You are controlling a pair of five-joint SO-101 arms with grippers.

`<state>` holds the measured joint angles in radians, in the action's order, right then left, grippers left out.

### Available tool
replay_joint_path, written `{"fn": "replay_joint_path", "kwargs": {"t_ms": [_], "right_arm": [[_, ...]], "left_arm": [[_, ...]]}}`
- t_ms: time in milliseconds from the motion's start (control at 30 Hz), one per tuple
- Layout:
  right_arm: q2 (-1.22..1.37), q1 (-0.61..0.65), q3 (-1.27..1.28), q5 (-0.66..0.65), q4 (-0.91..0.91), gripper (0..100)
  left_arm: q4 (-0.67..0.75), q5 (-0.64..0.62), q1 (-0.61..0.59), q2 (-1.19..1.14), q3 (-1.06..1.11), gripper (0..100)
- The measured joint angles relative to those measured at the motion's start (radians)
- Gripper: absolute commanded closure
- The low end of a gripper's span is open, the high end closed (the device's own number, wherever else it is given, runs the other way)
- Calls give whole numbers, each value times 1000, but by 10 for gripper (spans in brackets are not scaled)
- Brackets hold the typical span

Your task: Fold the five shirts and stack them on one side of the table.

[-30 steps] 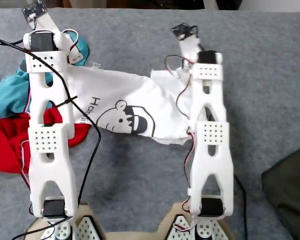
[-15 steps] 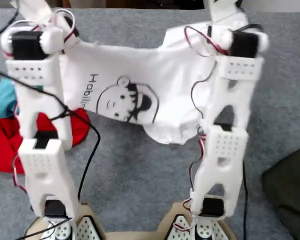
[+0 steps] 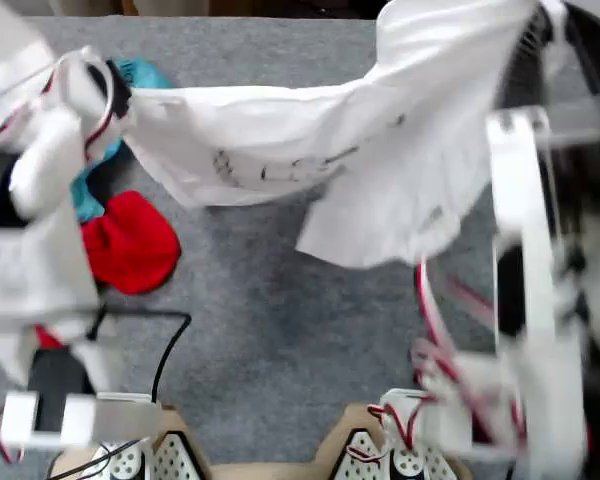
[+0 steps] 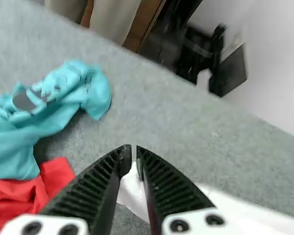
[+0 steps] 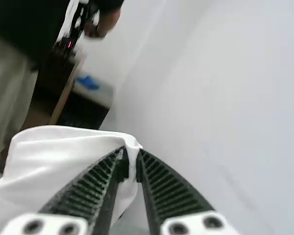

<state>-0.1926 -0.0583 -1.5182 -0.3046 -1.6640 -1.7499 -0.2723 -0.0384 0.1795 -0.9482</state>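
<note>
Liftoff. Up off the tabletop (image 3: 280,340) with the white shirt (image 3: 380,130): left end already off the grey a second ago, half-raised a beat later, now strung across the top of the high view from upper left to upper right. Sagging in the middle, one loose flap hanging down right of centre. Left fingers (image 4: 99,183) clamped together on a corner of white cloth, high over the tabletop. Right fingers (image 5: 95,188) pinched shut on a bunched white edge, tilted up toward a pale wall. Both arms swung up and outward in that second, spreading the cloth between them. Teal shirt (image 3: 140,75) and red shirt (image 3: 130,240) waiting, crumpled, at the left of the high view. Looks like a shake-out, getting the white shirt square before laying it back down for a fold. Nothing folded yet, nothing stacked; nearly the whole job ahead, by the look of it.
</note>
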Motion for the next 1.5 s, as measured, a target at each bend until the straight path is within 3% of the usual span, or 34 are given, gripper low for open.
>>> {"fn": "replay_joint_path", "kwargs": {"t_ms": [167, 433, 667, 833, 1067, 1300, 1400, 1500], "right_arm": [[-218, -84, 178, -34, 106, 991], [-428, -107, 416, -152, 256, 991], [-454, -112, 537, -281, 313, 991], [-451, -112, 733, -285, 351, 992], [-445, -110, 1155, -285, 594, 992], [-370, -110, 1712, -285, 1091, 993], [-256, -100, 1840, -270, 1318, 993], [-126, -83, 1844, -215, 1487, 993]], "left_arm": [[0, 25, 0, 199, 83, 980], [0, 54, 0, 436, 120, 980], [0, 54, 0, 479, 138, 980], [89, 54, 0, 465, 313, 980], [425, 54, 0, 433, 763, 980], [1031, 54, -29, 350, 1261, 981], [1244, 52, -48, 239, 1327, 981], [1350, 52, -66, 112, 1307, 981]]}}
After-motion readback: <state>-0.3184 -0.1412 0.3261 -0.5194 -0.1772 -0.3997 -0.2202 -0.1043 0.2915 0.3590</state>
